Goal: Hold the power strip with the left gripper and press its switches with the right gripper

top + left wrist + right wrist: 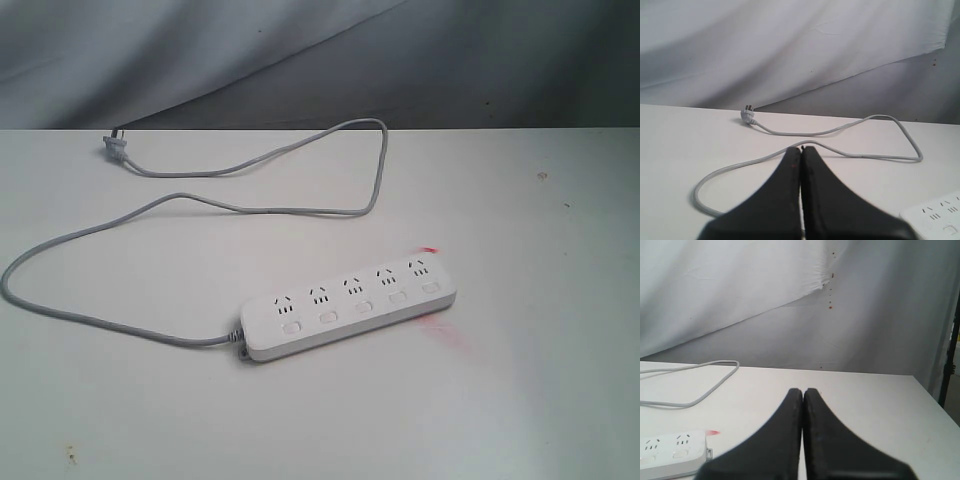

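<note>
The white power strip [348,304] lies slanted on the white table, its row of small white switches [363,307] facing up below the outlets. Its grey cord [200,200] loops away to a plug [114,148] at the table's far edge. Neither arm shows in the exterior view. My left gripper [801,148] is shut with nothing in it; a corner of the power strip [940,217] shows off to one side of it. My right gripper [803,389] is also shut and empty, with one end of the power strip [672,452] beside it.
A small red mark [430,250] lies on the table by the strip's right end, with a reddish smear [447,331] just below it. A grey-white cloth backdrop [320,60] hangs behind the table. The table's right edge [932,400] shows in the right wrist view.
</note>
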Motion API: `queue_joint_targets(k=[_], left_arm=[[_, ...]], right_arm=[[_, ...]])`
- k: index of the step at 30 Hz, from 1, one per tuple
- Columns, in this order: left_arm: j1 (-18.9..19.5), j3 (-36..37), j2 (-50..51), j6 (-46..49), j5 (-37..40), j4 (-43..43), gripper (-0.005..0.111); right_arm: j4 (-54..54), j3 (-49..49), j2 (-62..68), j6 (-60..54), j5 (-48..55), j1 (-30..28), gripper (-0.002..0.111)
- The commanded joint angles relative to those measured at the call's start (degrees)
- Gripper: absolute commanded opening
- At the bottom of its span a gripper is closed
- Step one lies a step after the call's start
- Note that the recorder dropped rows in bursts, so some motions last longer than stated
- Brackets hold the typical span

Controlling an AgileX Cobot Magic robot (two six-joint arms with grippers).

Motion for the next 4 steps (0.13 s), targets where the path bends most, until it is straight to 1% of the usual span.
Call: queue_joint_targets(k=[1,4], left_arm=[[-0.25,0.28,-0.27,0.06,-0.30,0.09,0.000],[-0.25,0.28,-0.27,0.06,-0.30,0.09,0.000]], right_arm=[[0.30,0.20,-0.22,-0.17,-0.31,0.09,0.000],[0.30,0.20,-0.22,-0.17,-0.31,0.09,0.000]])
